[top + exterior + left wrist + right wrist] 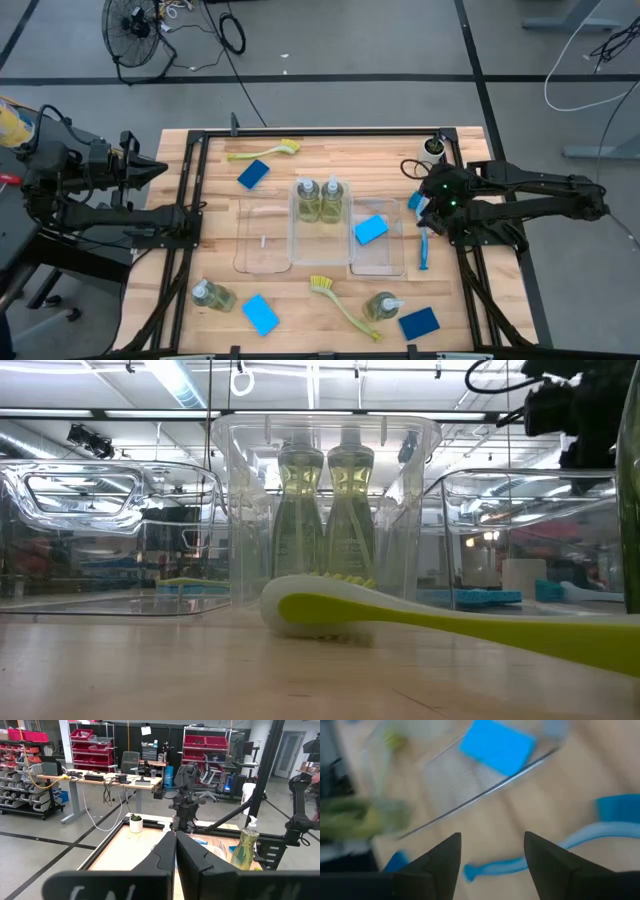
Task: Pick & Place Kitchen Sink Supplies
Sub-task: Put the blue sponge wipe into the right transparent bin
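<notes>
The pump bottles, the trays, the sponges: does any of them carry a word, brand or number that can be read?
None can be read.
The two pump bottles in the middle tray: no label visible.
Blue sponge in the right tray: plain.
White tag hanging in the room behind: too small to read.

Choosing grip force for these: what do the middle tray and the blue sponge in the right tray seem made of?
Middle tray: looks like hard, glossy clear plastic; the bottles inside show through its walls. Blue sponge: probably soft matte foam, with no shine.
</notes>
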